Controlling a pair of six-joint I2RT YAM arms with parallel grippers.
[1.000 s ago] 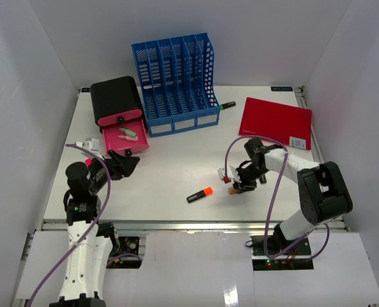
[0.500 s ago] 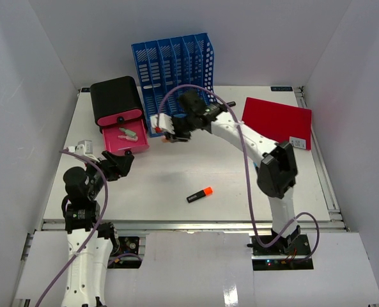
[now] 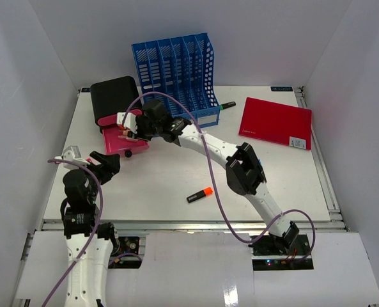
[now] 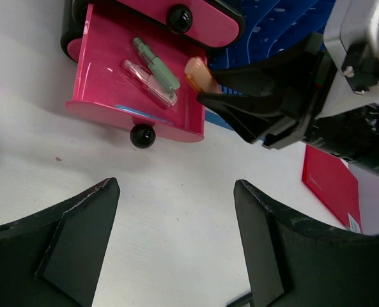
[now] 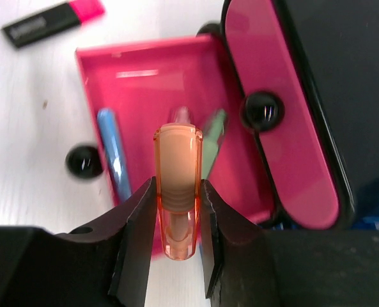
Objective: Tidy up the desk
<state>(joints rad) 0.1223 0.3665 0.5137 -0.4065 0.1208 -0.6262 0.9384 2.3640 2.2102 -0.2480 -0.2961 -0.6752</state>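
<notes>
Pinching a translucent orange tube (image 5: pixel 176 160) in the right gripper (image 5: pixel 176 211), jaws closed against both its sides. Holding it over the open pink drawer (image 5: pixel 144 89), with a blue pen (image 5: pixel 114 160) and a pale green item (image 5: pixel 213 137) lying inside. Showing a black-and-pink highlighter (image 5: pixel 52 19) resting on the white desk (image 5: pixel 29 115) at upper left.

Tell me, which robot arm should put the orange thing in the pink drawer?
Right. The right tool grips the orange thing directly above the open pink drawer. The left tool is open and empty, short of the drawer.
</notes>
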